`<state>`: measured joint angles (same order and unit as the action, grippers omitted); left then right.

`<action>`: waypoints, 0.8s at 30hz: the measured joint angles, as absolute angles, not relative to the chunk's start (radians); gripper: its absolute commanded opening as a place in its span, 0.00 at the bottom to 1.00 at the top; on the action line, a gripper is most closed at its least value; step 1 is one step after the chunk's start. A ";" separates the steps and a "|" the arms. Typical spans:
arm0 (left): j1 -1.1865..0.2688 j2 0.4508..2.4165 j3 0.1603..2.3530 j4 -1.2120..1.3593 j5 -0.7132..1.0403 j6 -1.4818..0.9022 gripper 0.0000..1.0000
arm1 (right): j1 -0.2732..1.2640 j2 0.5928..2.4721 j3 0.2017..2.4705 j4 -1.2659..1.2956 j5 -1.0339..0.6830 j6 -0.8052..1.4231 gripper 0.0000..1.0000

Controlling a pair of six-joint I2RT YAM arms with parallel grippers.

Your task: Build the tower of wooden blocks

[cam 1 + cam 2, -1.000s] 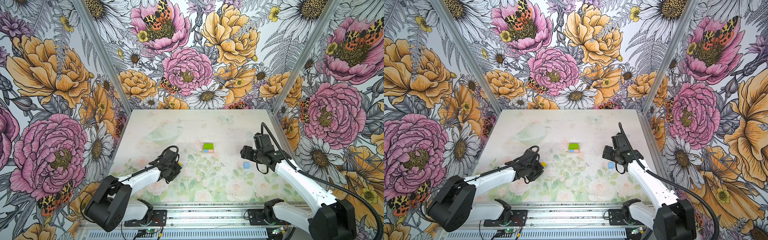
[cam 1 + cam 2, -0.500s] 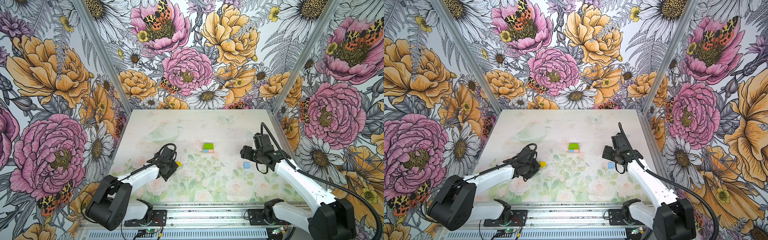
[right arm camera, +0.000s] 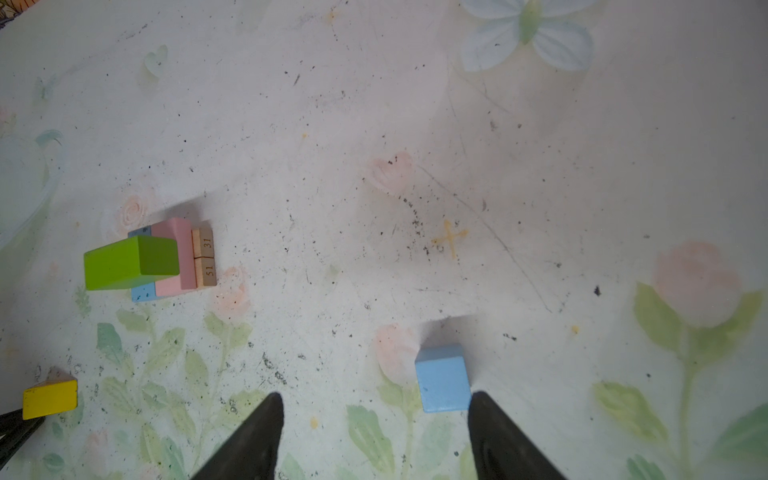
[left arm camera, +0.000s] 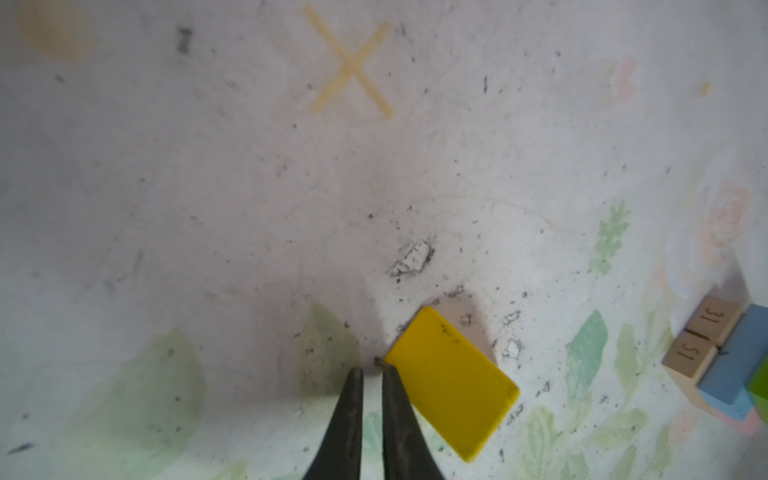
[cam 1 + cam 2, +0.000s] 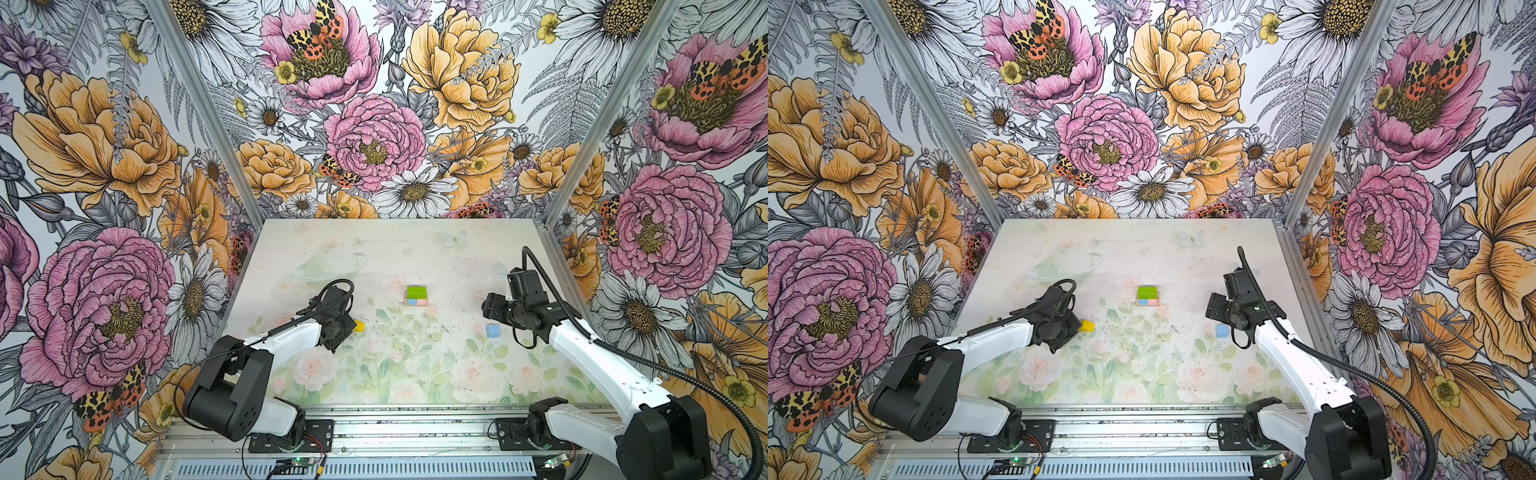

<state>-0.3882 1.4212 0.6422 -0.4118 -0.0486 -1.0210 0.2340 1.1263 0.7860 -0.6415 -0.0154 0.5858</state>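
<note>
**Item 1, change noted.** The left gripper (image 4: pixel 372 370) has drawn back a little toward 9 o'clock in both top views. This uncovers more of the yellow roof-shaped piece (image 5: pixel 360 326), which has not shifted. The right arm has held its pose. Reading: the roof piece was not picked up and lies free on the table (image 5: pixel 415 374). As the likely cap, it probably goes on last.

**Item 2, left gripper.** Jaws pinched nearly together, holding nothing. The yellow roof-shaped piece (image 4: pixel 451 384) lies flat at its 3 o'clock in the top views. One corner is just beside a fingertip; whether they touch cannot be told.

**Item 3, right gripper (image 3: pixel 376 399).** Jaws spread wide and empty. The light blue cube (image 3: pixel 442 378) sits on the table just ahead of one fingertip, off to that side and not between the jaws. In a top view the cube (image 5: pixel 1222 331) is at the gripper's 6 o'clock.

**Item 4, tower (image 5: pixel 416 296).** Partly built, at 10 o'clock from the cube and 2 o'clock from the roof piece, well apart from both. Two tan planks (image 3: pixel 205 257) form the base, with a pink brick (image 3: pixel 176 257) and a light blue brick (image 3: pixel 143 291) on them and a green brick (image 3: pixel 131 262) on top. The cube and roof are still to be added.
</note>
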 measured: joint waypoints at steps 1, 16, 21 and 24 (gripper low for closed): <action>-0.386 1.424 0.645 -0.410 -0.049 -1.020 0.13 | 0.234 1.126 0.786 -0.641 -0.015 0.586 0.72; -0.352 1.481 0.687 -0.361 -0.044 -0.987 0.15 | 0.229 1.126 0.786 -0.641 -0.016 0.594 0.72; -0.328 1.461 0.690 -0.363 -0.045 -0.963 0.19 | 0.228 1.126 0.786 -0.642 -0.015 0.593 0.72; -0.317 1.405 0.696 -0.381 -0.054 -0.934 0.24 | 0.223 1.126 0.786 -0.646 -0.013 0.592 0.72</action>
<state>-0.3168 1.4048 0.6960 -0.3809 -0.0544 -0.9344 0.2230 1.1259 0.7864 -0.6456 -0.0128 0.5922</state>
